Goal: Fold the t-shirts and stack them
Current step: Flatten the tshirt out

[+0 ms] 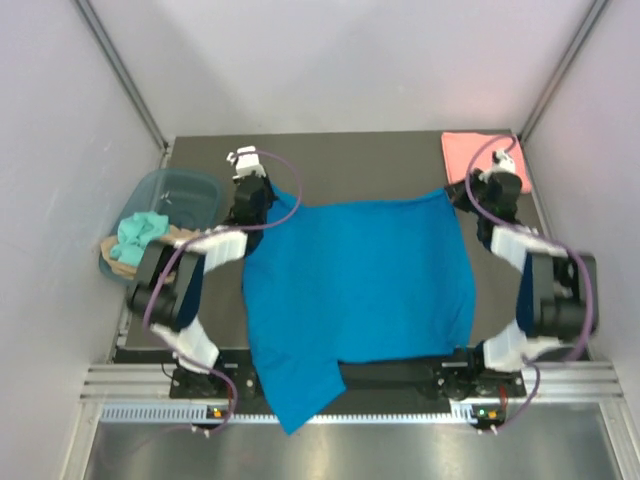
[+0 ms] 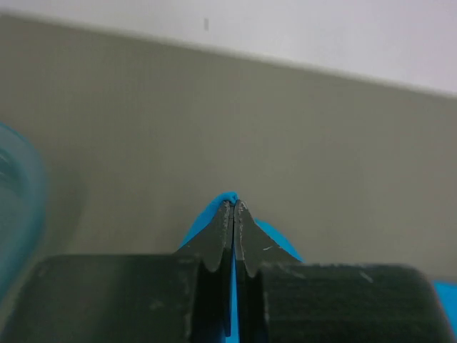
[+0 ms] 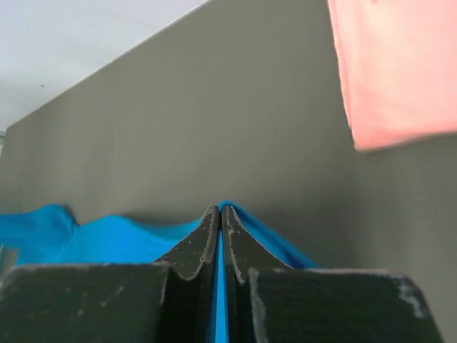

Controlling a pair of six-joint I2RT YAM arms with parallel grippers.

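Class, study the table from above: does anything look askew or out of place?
Yes. The blue t-shirt lies crooked: its near left corner droops past the front edge of the table, while the left pincer and right pincer pinch its far corners.

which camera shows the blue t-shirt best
The top external view: the whole blue t-shirt is in frame, spread out on the table. The two wrist views show only small parts of its edge.
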